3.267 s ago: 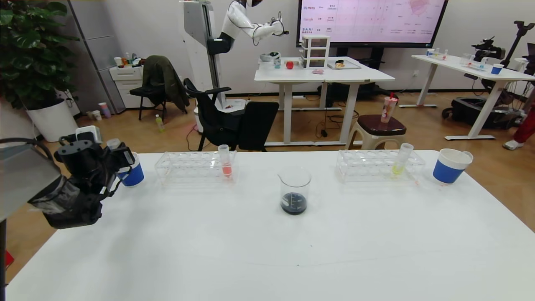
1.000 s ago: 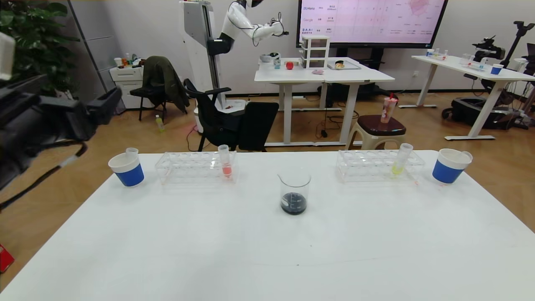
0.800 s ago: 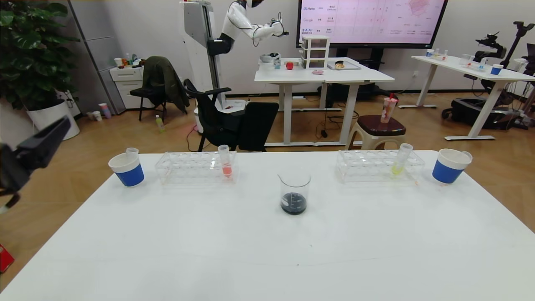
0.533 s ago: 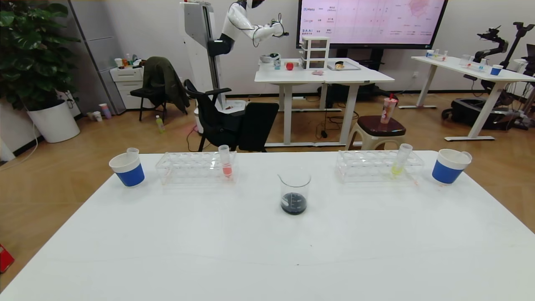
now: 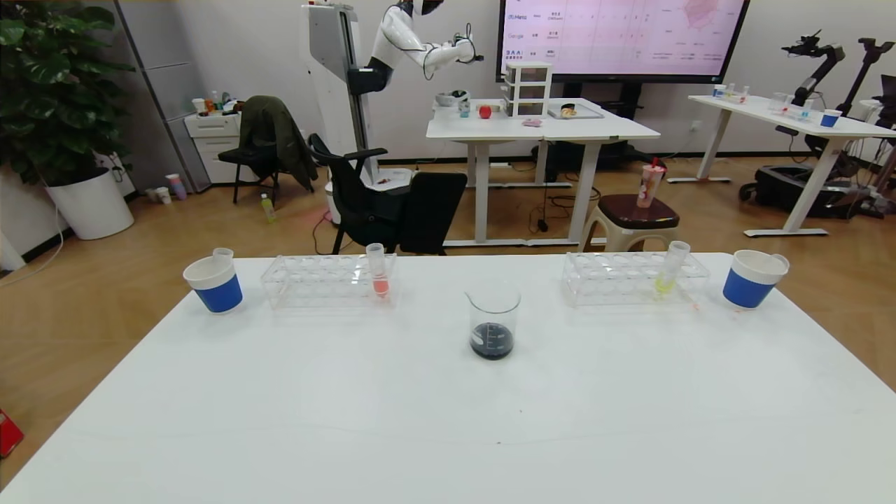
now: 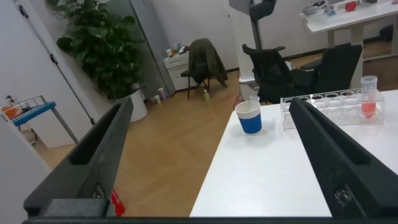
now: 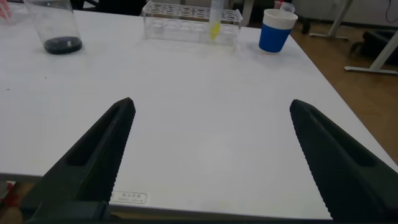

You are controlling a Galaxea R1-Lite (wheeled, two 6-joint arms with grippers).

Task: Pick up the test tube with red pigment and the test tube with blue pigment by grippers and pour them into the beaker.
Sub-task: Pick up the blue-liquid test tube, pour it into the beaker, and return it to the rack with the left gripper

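Room was evenly and brightly lit from overhead. White table [image 5: 350,420] showed soft, faint shadows and mild glare. Wall screen [image 5: 623,35] glowed, washed out. Straight edges bowed near frame borders.

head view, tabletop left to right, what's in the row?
Left cup → left rack → pink tube → beaker → right rack → yellow tube → right cup.
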